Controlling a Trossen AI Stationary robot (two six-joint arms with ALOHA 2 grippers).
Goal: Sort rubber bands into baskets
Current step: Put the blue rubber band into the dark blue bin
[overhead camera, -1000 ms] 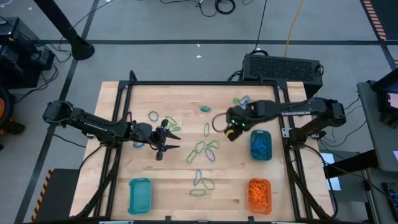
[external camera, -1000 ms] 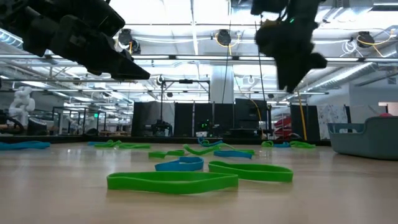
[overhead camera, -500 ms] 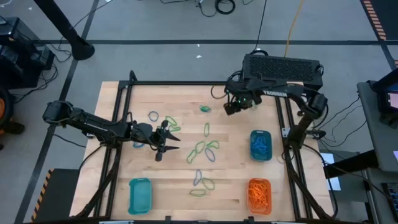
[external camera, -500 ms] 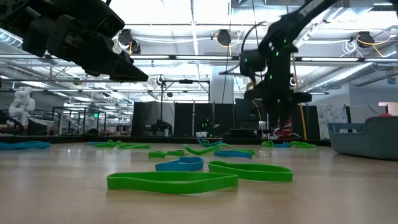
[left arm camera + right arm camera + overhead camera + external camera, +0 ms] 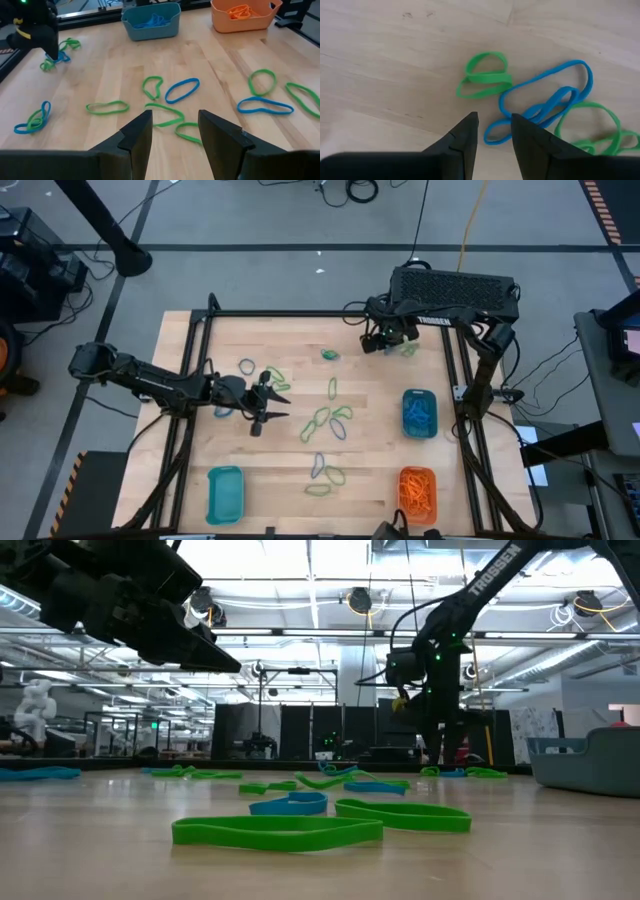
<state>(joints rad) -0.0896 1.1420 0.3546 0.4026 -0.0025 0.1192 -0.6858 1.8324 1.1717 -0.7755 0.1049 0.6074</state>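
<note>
R claw [image 5: 388, 343] moved to far-edge bands, fingers apart; blue basket [image 5: 419, 412] w/ blue, orange basket [image 5: 417, 491] w/ orange.

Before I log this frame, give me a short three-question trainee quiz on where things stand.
1. True or false: the orange basket holds blue bands.
2. Which basket is empty? A) the teal basket by the right edge B) the teal basket at the near left corner C) the orange one
3. Fill in: the right pincer hangs over a cluster of green and ____ bands at the table's far edge.

The left pincer waits open over the table's left half.

Key: 1 false; 2 B; 3 blue.
</note>
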